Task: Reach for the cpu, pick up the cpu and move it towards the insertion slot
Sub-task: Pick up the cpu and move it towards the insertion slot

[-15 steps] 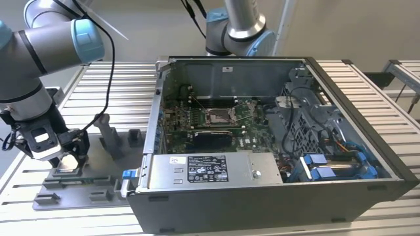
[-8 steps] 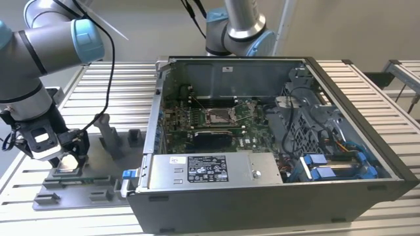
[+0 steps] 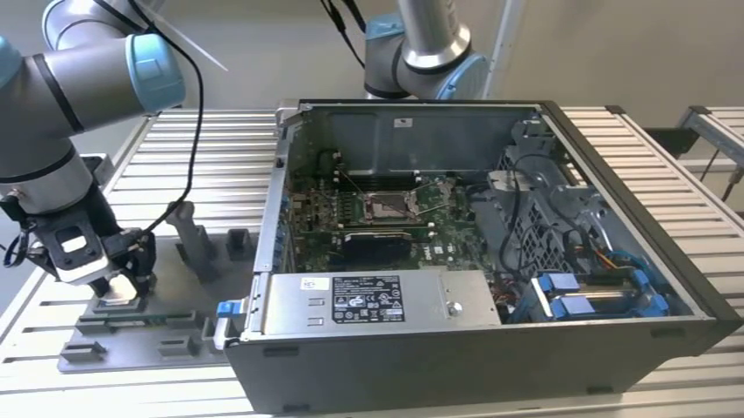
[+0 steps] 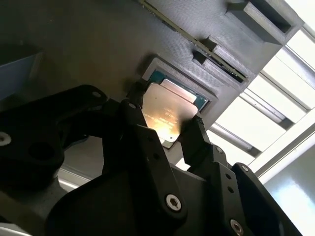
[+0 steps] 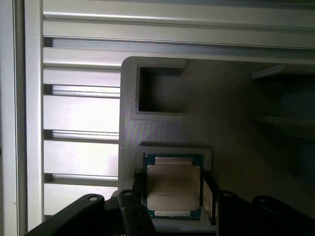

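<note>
Fingers (image 4: 137, 105) narrowed onto cpu (image 4: 166, 117), pressing its two opposite edges in both wrist views; I see no gap either side. Cpu (image 5: 173, 189) lies flat in square pocket of grey tray (image 5: 157, 132), green board edge showing around metal lid. Empty square pocket (image 5: 160, 93) sits just beside it in same tray. In exterior view, arm (image 3: 47, 131) stands over tray's left side on slatted worktop (image 3: 209, 165). Open computer case (image 3: 465, 366) touches tray on exterior view's right; insertion slot (image 3: 388, 205) inside case, well apart from tray.
</note>
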Robot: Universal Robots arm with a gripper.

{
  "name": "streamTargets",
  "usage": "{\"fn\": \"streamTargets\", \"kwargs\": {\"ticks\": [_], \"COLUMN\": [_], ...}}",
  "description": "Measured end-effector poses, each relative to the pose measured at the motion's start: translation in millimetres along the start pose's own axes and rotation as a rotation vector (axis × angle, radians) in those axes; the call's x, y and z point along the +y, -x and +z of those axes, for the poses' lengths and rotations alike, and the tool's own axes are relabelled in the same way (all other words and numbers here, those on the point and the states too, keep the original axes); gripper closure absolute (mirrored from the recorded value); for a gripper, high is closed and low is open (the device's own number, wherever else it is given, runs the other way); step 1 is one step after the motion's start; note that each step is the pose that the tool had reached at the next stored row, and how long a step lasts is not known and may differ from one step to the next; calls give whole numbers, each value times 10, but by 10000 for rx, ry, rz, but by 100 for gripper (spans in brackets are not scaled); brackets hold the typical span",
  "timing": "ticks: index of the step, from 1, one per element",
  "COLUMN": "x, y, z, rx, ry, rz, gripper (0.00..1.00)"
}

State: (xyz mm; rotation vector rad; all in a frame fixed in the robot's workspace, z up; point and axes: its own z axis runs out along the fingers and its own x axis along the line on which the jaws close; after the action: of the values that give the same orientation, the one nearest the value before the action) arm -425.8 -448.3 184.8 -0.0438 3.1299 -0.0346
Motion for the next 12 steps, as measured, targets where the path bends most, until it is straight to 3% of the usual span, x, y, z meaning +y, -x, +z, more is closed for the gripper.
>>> {"fn": "streamTargets", "kwargs": {"ticks": [12], "x": [0], "y": [1], "z": [2], "rx": [0], "ry": [0], "rz": [0], "gripper": [100]}}
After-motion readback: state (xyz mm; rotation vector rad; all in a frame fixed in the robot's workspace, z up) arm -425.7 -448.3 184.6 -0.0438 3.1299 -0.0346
